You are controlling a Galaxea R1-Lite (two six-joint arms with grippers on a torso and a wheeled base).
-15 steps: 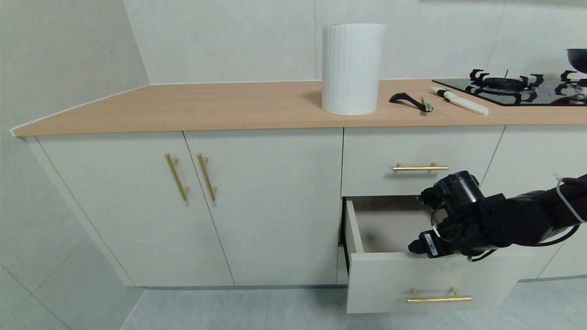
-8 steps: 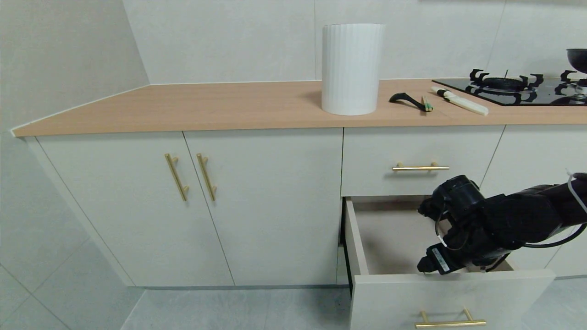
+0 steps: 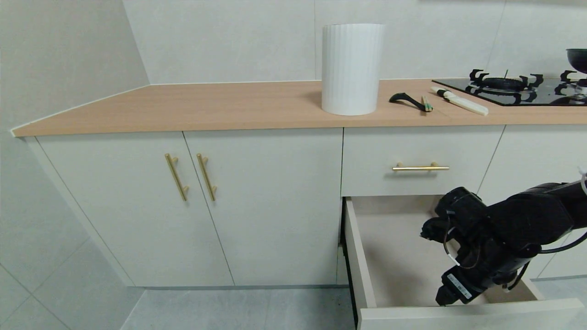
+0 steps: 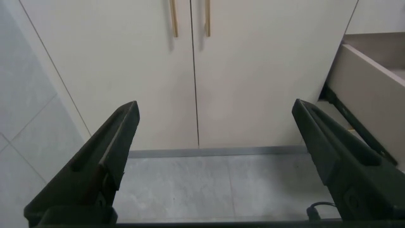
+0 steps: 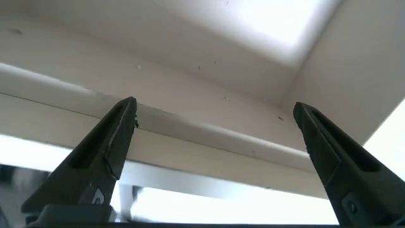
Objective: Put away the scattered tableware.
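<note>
Pale matte drawer (image 3: 399, 261) open, R jaws apart at its front lip, L jaws apart.

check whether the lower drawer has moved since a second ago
Yes. The lower drawer has slid farther out, toward the camera: its front now sits lower in the head view, while the upper drawer's gold handle stays put.

canister (image 3: 351, 68) 1 | spoon (image 3: 406, 99) 1 | chopsticks (image 3: 427, 104) 1 pair | knife (image 3: 460, 101) 1 | drawers (image 3: 358, 250) 2 | doors (image 3: 137, 211) 2
</note>
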